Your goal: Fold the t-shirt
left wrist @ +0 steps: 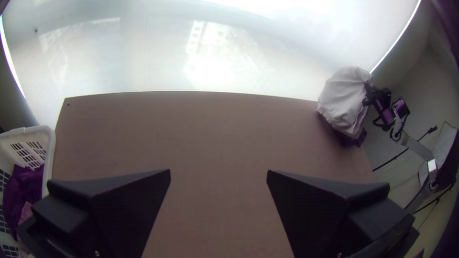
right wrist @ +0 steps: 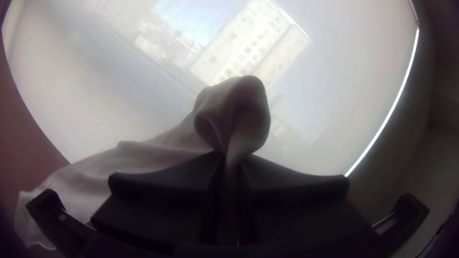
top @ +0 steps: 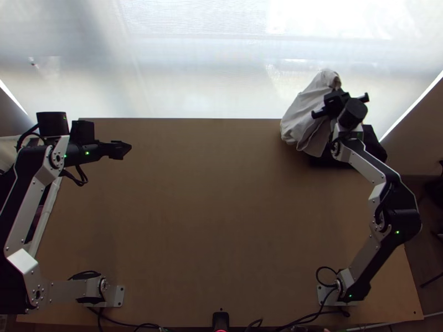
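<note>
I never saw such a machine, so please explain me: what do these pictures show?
You see two robot arms, left and right, at a wooden table. The top view looks down from above the table's near edge; the other views come from cameras on the arms' wrists.

The right gripper is closed on a pale cloth, presumably the t-shirt. It hangs bunched at the far right corner, partly hiding a dark item lying there. The left gripper is open and holds nothing. Beside the table's left edge stands a white basket with purple cloth inside.
</note>
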Robot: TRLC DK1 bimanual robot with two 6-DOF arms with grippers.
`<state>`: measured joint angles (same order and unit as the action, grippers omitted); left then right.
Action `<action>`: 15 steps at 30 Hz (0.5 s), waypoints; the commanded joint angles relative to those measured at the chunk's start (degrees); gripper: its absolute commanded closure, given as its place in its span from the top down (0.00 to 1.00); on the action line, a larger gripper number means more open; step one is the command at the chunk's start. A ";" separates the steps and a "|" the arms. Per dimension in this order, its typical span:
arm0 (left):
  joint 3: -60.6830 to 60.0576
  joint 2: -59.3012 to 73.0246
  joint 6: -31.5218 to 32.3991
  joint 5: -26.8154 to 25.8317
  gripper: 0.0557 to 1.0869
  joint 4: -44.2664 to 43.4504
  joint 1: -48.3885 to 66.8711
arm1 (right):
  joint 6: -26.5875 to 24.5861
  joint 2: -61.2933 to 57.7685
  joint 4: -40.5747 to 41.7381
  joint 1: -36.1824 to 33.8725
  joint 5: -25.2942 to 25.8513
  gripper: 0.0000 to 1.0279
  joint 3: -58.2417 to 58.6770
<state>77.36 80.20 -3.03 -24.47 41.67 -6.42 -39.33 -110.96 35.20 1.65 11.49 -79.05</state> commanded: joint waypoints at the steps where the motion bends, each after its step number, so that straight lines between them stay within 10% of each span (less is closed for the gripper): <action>1: -1.07 -0.05 -0.49 1.18 0.95 -0.19 0.97 | 3.30 -0.14 0.57 -7.89 -1.55 0.03 5.31; 15: -0.99 1.62 -1.02 2.14 0.95 -0.98 2.81 | 8.39 -1.37 1.01 -19.93 -3.22 0.03 10.14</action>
<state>76.36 81.21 -3.68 -22.83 41.01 -4.38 -32.88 -111.74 35.92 -12.93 8.49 -71.16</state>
